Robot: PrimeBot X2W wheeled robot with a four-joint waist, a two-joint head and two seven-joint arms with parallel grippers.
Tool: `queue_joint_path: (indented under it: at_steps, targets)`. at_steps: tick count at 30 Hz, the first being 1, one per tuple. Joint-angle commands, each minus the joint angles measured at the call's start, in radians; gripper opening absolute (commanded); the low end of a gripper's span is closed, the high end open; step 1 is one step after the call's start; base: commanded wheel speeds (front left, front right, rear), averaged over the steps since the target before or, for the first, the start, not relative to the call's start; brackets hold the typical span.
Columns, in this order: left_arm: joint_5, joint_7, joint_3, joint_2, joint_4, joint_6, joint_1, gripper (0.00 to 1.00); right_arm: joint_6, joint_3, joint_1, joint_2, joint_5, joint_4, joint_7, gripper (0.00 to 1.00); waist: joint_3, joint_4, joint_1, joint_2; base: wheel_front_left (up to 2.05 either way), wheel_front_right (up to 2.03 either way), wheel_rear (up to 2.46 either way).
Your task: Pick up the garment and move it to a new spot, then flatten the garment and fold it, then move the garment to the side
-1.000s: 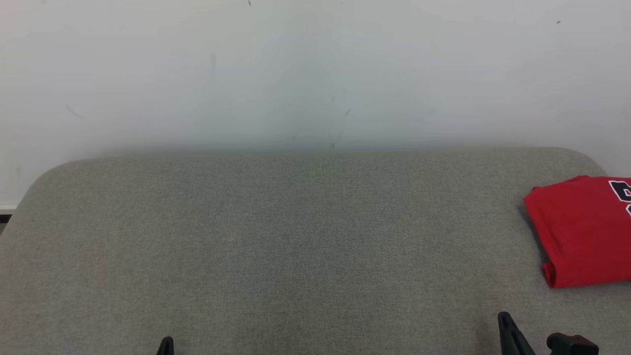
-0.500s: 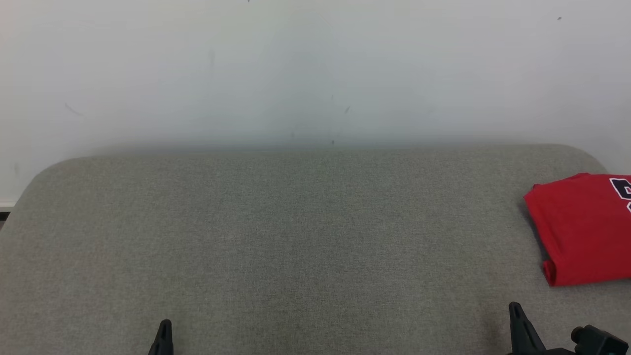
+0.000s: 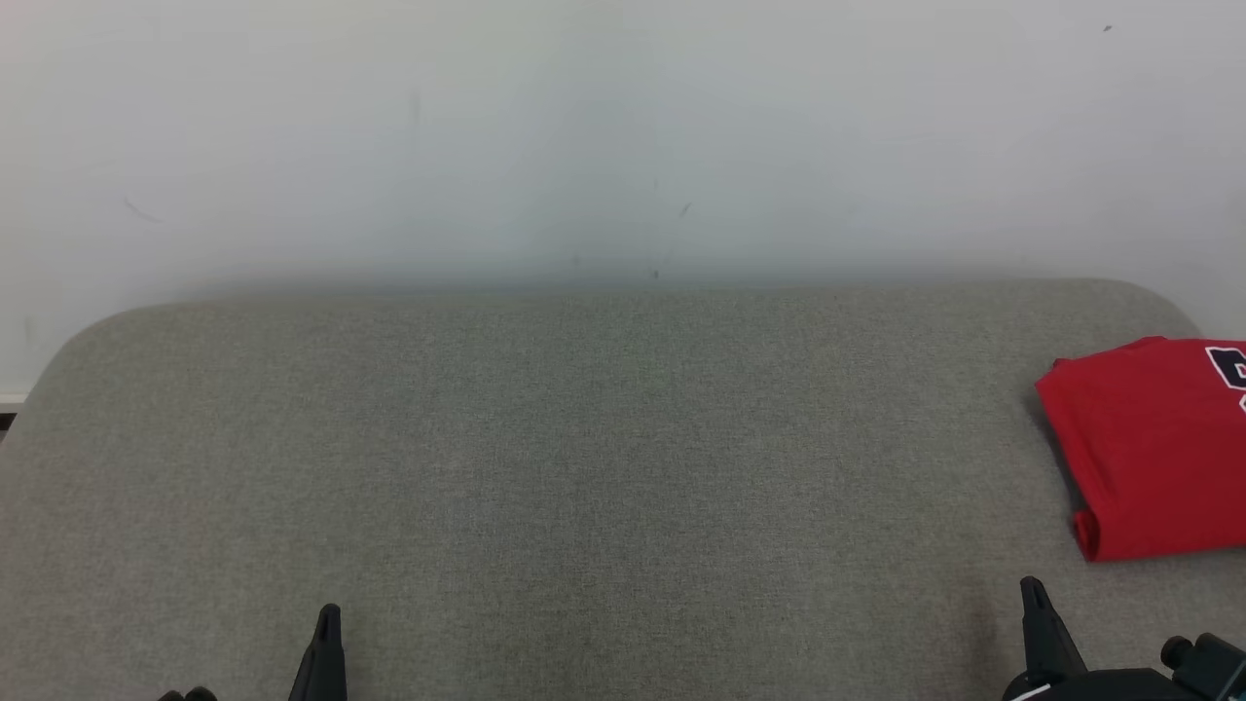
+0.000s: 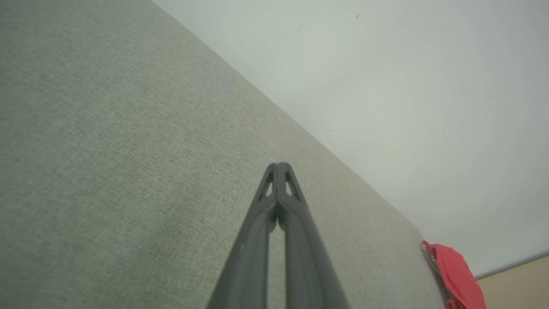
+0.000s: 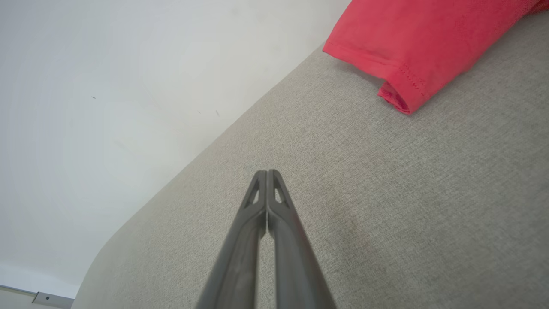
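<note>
Lying folded at the right edge of the grey fabric surface (image 3: 584, 467), the red shirt (image 3: 1149, 448) is clear of both claws. The left claw (image 3: 329, 613) and right claw (image 3: 1032, 587) sit at the near edge, fingers pressed together, holding nothing. A pale wall (image 3: 623, 136) stands behind.

On my feed the T-shirt (image 3: 1149, 448) is bright red, and its print (image 3: 1228, 368) is dark navy edged in white. The padded surface (image 3: 584, 467) is greenish-grey with a fine woven fleck. The wall (image 3: 584, 127) is plain white. The left gripper (image 4: 278, 165) and right gripper (image 5: 266, 172) are dark grey.
</note>
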Motion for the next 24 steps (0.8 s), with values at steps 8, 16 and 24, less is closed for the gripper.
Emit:
queue_joint_path:
  at_steps: [8,16,24]
  targets:
    - [-0.11,0.023,0.001,-0.003,0.003,0.001,-0.056,0.0,0.0,-0.019,-0.036,-0.003,0.121,-0.017,0.024,0.0,0.005,-0.001,-0.0001,0.0,0.0,0.0,0.0]
    - [-0.212,0.046,0.0,-0.007,0.016,0.001,-0.087,0.0,0.001,-0.034,-0.05,-0.003,0.236,-0.02,0.049,0.0,0.01,-0.002,-0.0001,0.0,0.0,0.0,0.0]
    - [-0.297,0.064,-0.001,-0.011,0.026,0.001,-0.111,0.0,0.001,-0.047,-0.062,-0.003,0.329,-0.022,0.07,0.0,0.015,-0.003,-0.0001,0.0,0.0,0.0,0.0]
